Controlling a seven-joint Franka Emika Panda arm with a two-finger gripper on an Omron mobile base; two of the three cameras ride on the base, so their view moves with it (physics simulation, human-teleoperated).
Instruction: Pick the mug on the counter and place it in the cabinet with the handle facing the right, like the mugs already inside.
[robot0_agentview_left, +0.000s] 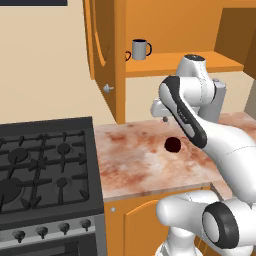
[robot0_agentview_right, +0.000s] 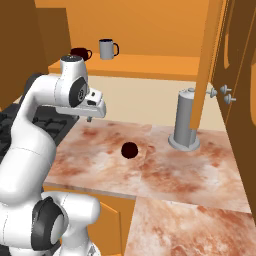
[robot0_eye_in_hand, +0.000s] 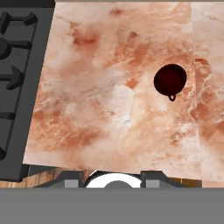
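The little dark mug (robot0_eye_in_hand: 170, 79) sits by itself on the bench (robot0_eye_in_hand: 109, 109), at the upper right of the hand view. Its small handle pokes toward the bottom of that picture. In the left base view the mug (robot0_agentview_left: 173, 144) is in the middle of the frame, in full view beside the white arm. Nothing is touching it.

The gripper (robot0_agentview_right: 90, 118) hangs high over the bench, left of the middle in the right base view, well apart from the mug (robot0_agentview_right: 129, 150). The jaws are apart.

Up in the cabinet (robot0_agentview_right: 150, 65), a grey mug (robot0_agentview_right: 107, 49) and another dark mug (robot0_agentview_right: 80, 53) stand on the shelf at the upper left.

So the job has hardly begun. The mug needs grabbing, lifting to the shelf, and turning so its handle points right.
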